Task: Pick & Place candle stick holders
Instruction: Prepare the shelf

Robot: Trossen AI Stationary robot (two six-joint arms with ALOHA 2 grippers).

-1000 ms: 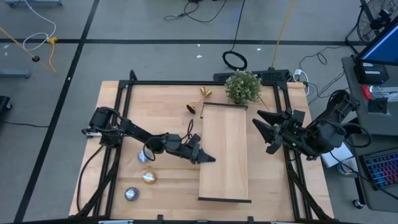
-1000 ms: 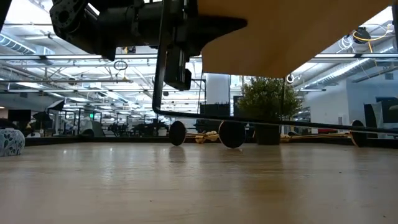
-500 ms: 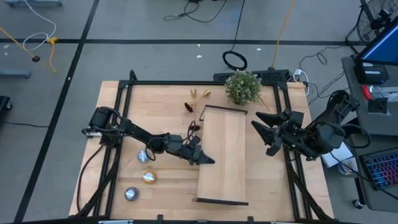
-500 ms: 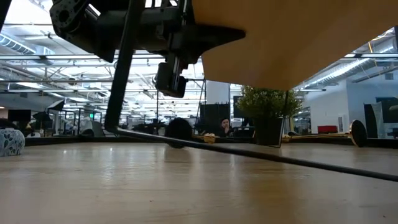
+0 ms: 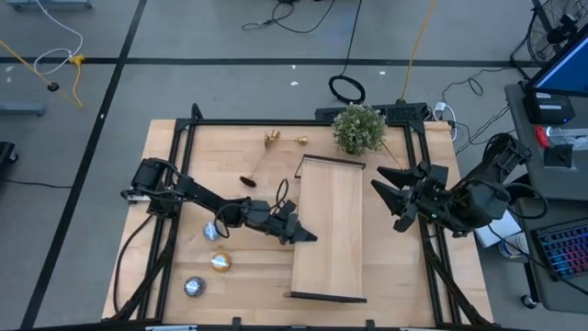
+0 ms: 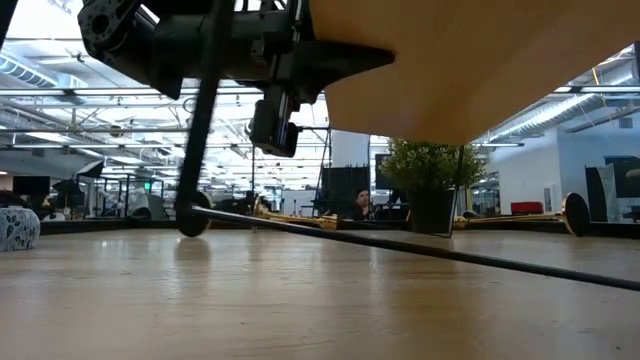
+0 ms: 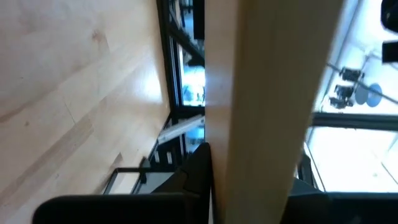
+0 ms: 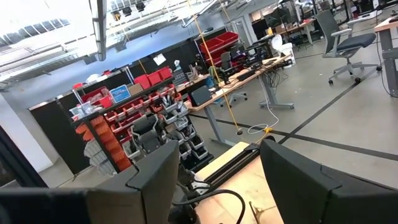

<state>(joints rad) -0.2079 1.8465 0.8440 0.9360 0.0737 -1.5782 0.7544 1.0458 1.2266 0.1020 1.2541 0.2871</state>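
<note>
The left gripper (image 5: pixel 301 236) was clamped on the long edge of the wooden tray (image 5: pixel 333 198), tilting it off the table (image 5: pixel 184 267). Candle stick holders (image 5: pixel 258 164) lay tipped over near the table's far edge, probably two or three. The right gripper (image 5: pixel 397 195) waited, fingers spread, beside the tray.

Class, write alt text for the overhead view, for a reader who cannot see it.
The left gripper holds the long wooden tray by its edge at table centre. Gold candle stick holders lie toppled behind it, beside a potted plant; the right gripper waits apart.
</note>
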